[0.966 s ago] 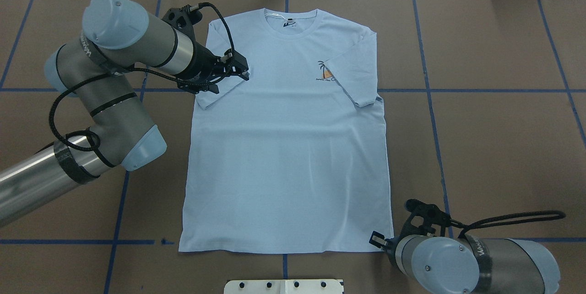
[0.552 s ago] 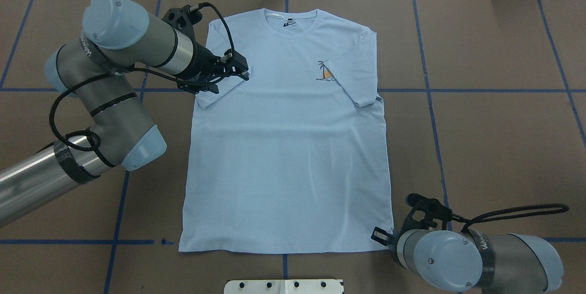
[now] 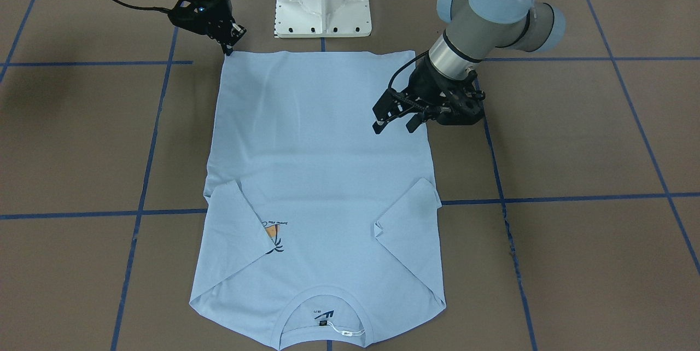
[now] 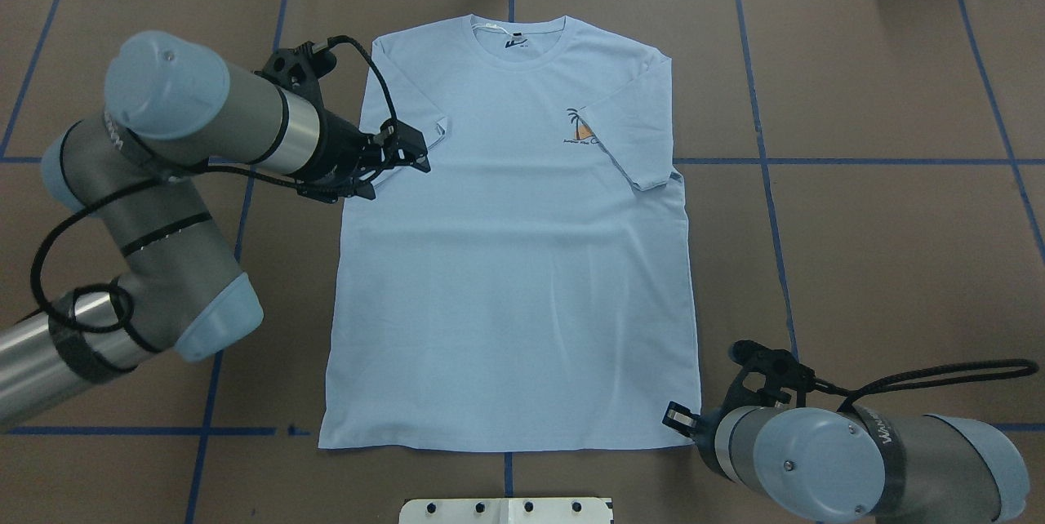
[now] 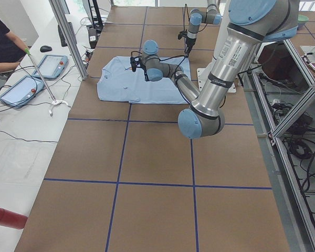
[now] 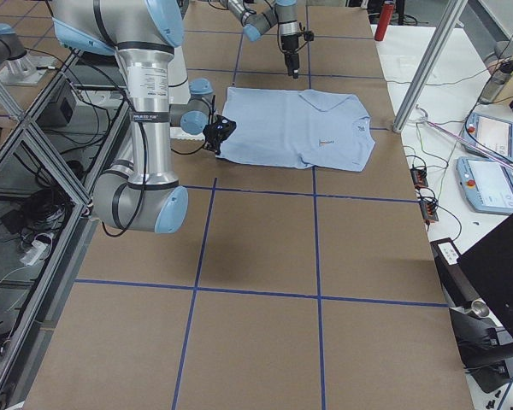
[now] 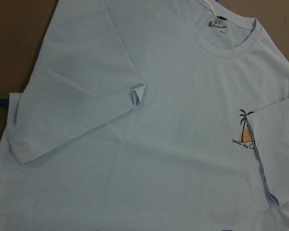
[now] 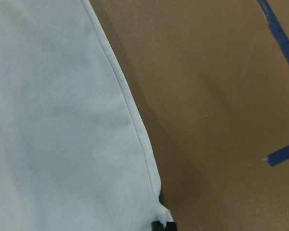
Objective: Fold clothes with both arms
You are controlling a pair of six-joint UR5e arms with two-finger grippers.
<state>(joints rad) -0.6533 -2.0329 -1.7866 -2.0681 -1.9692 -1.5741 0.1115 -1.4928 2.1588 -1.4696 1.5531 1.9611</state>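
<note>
The brown table [image 4: 857,263] is carrying the pale blue T-shirt [image 4: 506,279], which is lying flat and face up at its middle, collar [image 4: 516,38] toward the far edge and hem toward the robot's base. Both sleeves are lying folded inward over the chest. The right sleeve [image 4: 633,132] is covering part of the palm print [image 4: 581,128], and the left sleeve [image 7: 77,96] is showing a small pucker at its tip.

The left arm [image 4: 204,112] is reaching in from the left. The left gripper [image 3: 394,127] is hanging spread wide and holding nothing, above the shirt's left edge just nearer than the folded sleeve. The right arm [image 4: 816,450] is lying low at the near right. The right gripper [image 4: 676,418] is sitting at the near right hem corner [image 8: 159,202], with a dark fingertip touching the cloth there. It is pinching the cloth.

With the sleeves in, the work seems to be passing to the body fold, and the arms are taking up their grip points. The next move probably calls for the left gripper to find a matching hold on the left side. Both arms would then be lifting evenly, so that the tucked sleeves are not dragging open.
</note>
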